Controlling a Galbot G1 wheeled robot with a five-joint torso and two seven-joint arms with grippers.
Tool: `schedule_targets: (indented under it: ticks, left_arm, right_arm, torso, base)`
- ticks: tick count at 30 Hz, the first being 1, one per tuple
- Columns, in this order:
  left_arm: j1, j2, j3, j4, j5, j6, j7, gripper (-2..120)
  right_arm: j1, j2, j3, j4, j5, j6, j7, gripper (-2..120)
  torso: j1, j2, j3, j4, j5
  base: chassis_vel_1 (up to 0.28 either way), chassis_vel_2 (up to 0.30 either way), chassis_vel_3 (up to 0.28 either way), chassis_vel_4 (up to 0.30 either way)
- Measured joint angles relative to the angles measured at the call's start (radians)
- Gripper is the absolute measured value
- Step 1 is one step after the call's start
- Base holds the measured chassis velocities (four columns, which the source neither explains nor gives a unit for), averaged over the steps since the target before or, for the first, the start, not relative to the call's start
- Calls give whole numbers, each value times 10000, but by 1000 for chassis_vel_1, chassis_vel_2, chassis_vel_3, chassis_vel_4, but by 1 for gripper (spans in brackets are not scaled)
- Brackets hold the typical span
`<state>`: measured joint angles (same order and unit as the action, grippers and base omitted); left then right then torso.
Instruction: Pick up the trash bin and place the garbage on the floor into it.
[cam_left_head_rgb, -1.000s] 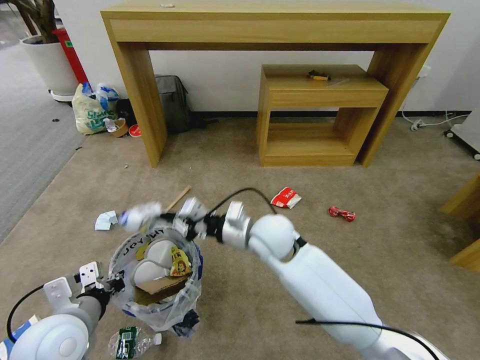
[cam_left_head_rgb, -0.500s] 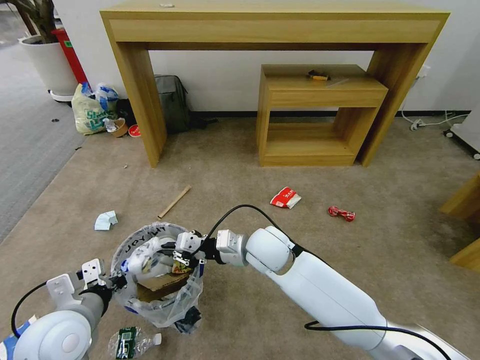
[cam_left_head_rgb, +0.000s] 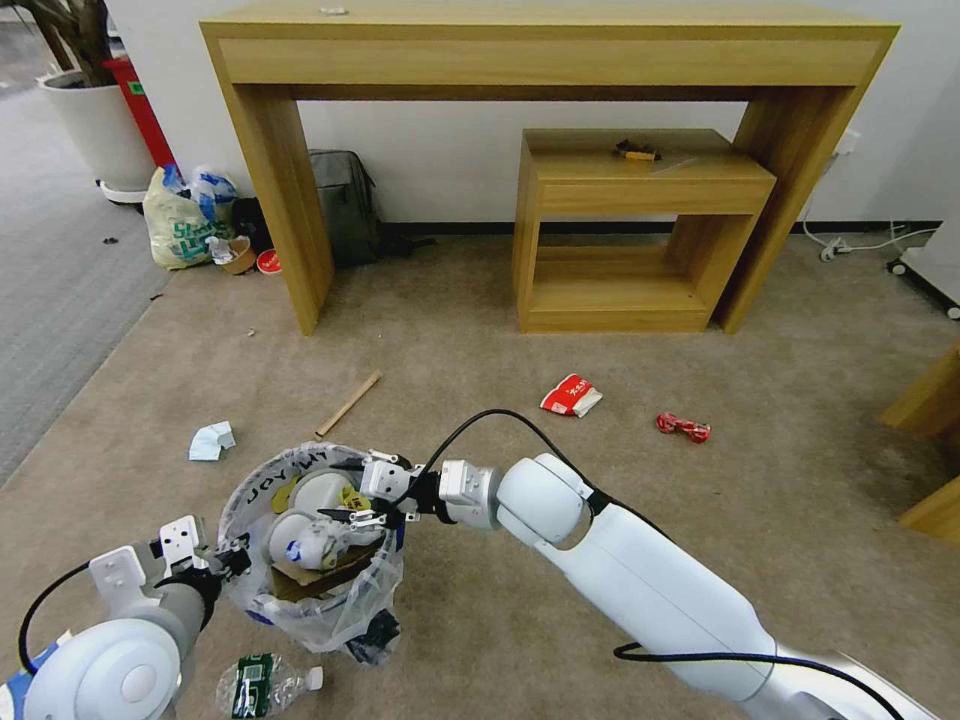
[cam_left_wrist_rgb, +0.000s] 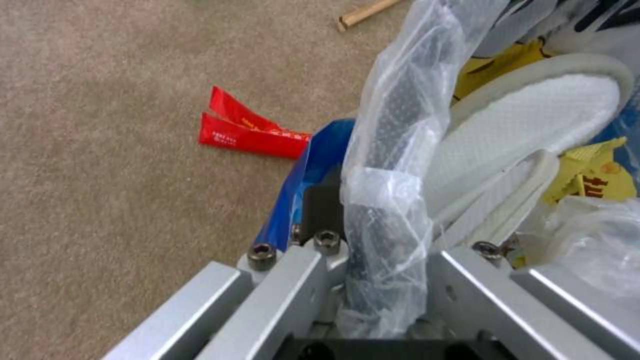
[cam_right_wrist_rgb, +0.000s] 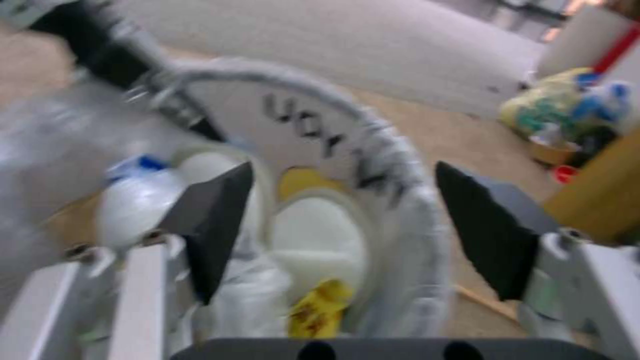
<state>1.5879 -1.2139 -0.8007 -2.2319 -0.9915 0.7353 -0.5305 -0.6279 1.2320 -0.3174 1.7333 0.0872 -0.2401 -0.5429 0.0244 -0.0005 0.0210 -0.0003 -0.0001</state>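
Trash bin (cam_left_head_rgb: 310, 545) sits low front-left over the floor (cam_left_head_rgb: 480, 360), left tool (cam_left_head_rgb: 215, 568) pinching its bagged rim, right tool (cam_left_head_rgb: 352, 492) spread wide over slippers (cam_left_head_rgb: 318, 498) & paper cup (cam_left_head_rgb: 305, 545) inside.

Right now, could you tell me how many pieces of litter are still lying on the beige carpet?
7 visible: tissue, stick, red-white carton, crumpled red wrapper, green-label bottle, blue-and-white carton, and a flat red wrapper beside the trash bin. More may hide behind the arms.
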Motion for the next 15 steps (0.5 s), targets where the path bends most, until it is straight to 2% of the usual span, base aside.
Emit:
schedule_targets:
  ticks: [1, 3, 5, 6, 7, 9, 11, 13, 15]
  left_arm:
    - [-5, 0, -9, 3, -13, 0, 0, 0]
    - [-8, 0, -74, 33, -47, 0, 1, 0]
    - [-7, 0, -87, 35, -50, 0, 4, 0]
    - [11, -1, -136, 44, -65, 0, 33, 0]
    - [36, -6, -167, 54, -66, 0, 70, 0]
    - [56, -16, -186, 64, -66, 0, 105, 0]
    - [108, -56, -232, 97, -64, 0, 192, 0]
    - [118, -65, -243, 101, -61, 0, 203, 0]
    - [155, -70, -306, 103, -60, 0, 252, 0]
  right_arm:
    - [-36, 8, 67, 19, 85, -28, 169, 80]
    - [-336, -5, 427, 199, 600, -305, 1365, 91]
    - [-385, -9, 470, 226, 668, -345, 1521, 92]
    - [-706, -47, 743, 365, 1040, -538, 2351, 99]
    - [-1005, -78, 953, 437, 1254, -622, 2890, 99]
    - [-1225, -92, 1093, 465, 1324, -653, 3170, 100]
    - [-2007, -142, 1868, 622, 1344, -675, 3620, 100]
    - [-2249, -167, 2114, 696, 1343, -681, 3668, 100]
    - [-2954, -250, 2931, 986, 1338, -712, 3806, 100]
  torso:
    - [0, 0, 0, 0, 0]
    - [0, 0, 0, 0, 0]
    - [0, 0, 0, 0, 0]
    - [0, 0, 0, 1, 1]
    - [0, 0, -1, -1, 1]
    - [0, -1, 0, -2, 1]
    - [0, 0, -1, -1, 1]
    - [0, 0, -1, 0, 1]
    - [0, -1, -1, -3, 3]
  base:
    - [0, 0, 0, 0]
    - [0, 0, 0, 0]
    - [0, 0, 0, 0]
    - [0, 0, 0, 0]
    - [0, 0, 0, 0]
    - [0, 0, 0, 0]
    - [0, 0, 0, 0]
    - [0, 0, 0, 0]
    - [0, 0, 0, 0]
